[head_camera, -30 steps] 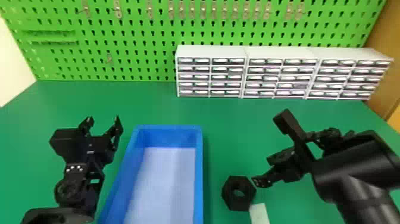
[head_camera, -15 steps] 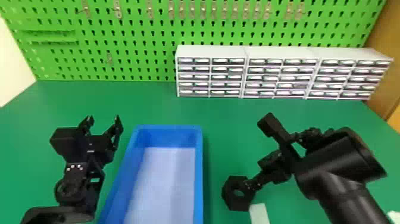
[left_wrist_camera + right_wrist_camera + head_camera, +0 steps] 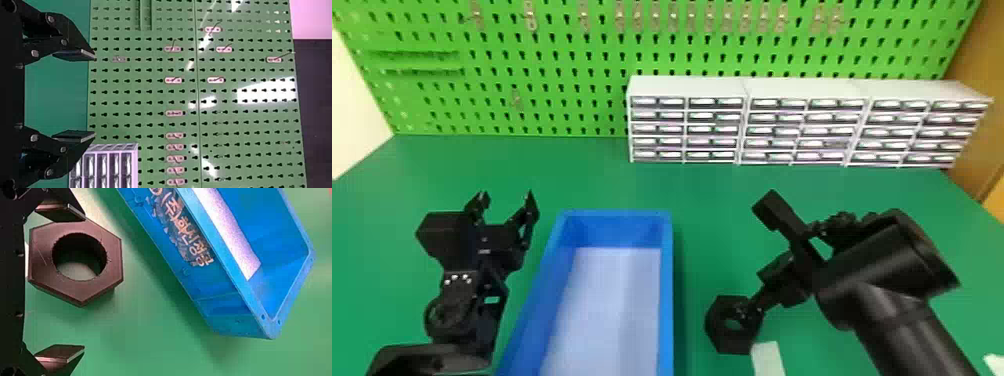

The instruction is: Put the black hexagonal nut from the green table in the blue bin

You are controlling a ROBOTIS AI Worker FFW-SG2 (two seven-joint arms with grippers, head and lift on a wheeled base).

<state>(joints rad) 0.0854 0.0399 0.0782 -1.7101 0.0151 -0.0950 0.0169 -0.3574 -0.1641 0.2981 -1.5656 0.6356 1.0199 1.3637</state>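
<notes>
Three drawer cabinets (image 3: 804,129), white strip (image 3: 767,359) beside nut (image 3: 722,336)

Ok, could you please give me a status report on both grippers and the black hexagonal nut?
Right gripper open at nut, no grip; left gripper open beside blue rectangular bin. Nut on green tabletop, right of bin. Pale strip beside nut.

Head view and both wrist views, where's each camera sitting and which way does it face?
Head view: on the robot's head, looking forward and down at the green table; left arm and right arm show.
Left wrist view: on the left wrist, facing the pegboard and drawers; the left gripper shows, open.
Right wrist view: on the right wrist, looking down at the nut and blue bin; the right gripper shows, open.
Shared: head and right wrist views both show nut and bin.
</notes>
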